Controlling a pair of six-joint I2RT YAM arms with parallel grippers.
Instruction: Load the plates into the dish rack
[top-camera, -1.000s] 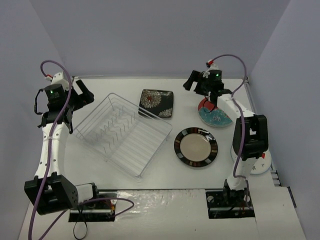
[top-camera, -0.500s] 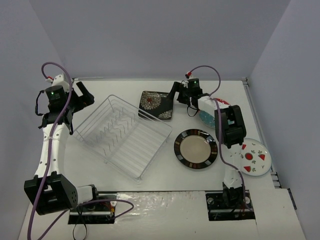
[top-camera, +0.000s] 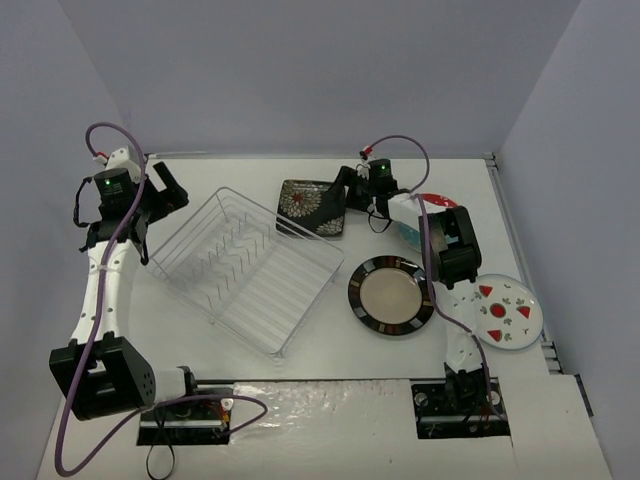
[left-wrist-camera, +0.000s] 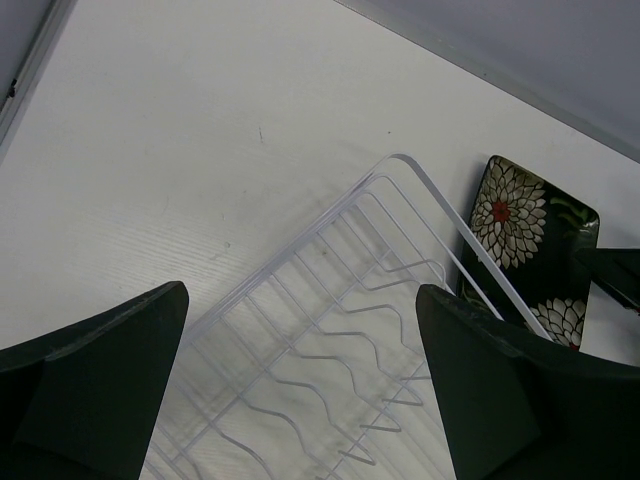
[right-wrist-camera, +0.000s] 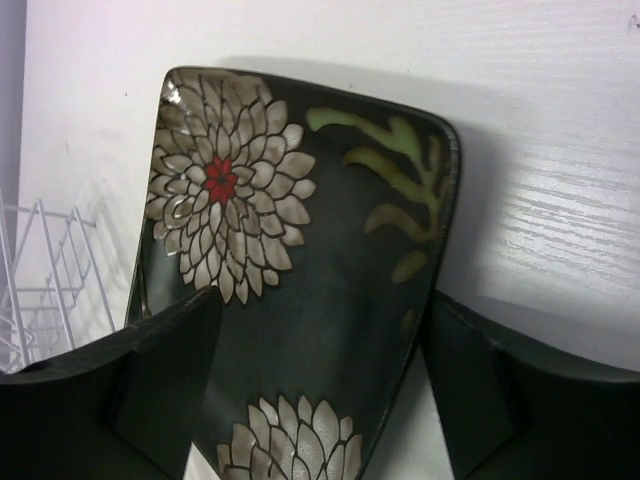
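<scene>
Top external: right gripper (top-camera: 348, 188) spread open at the right edge of the square black floral plate (top-camera: 312, 205), which sits just beside the dish rack's (top-camera: 245, 268) far corner. Right wrist: plate lies between the fingers (right-wrist-camera: 165, 380); contact unclear. Left gripper (top-camera: 165, 190) released, above the rack's far-left side. Striped-rim beige plate (top-camera: 391, 295) right of rack; white red-triangle plate (top-camera: 503, 311) further right.

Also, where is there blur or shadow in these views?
Left wrist: fingers dark and slightly soft, dish rack sharp. Right wrist: square black plate sharp, shadow on the table beside it. Top external: even light, no strong glare.
</scene>
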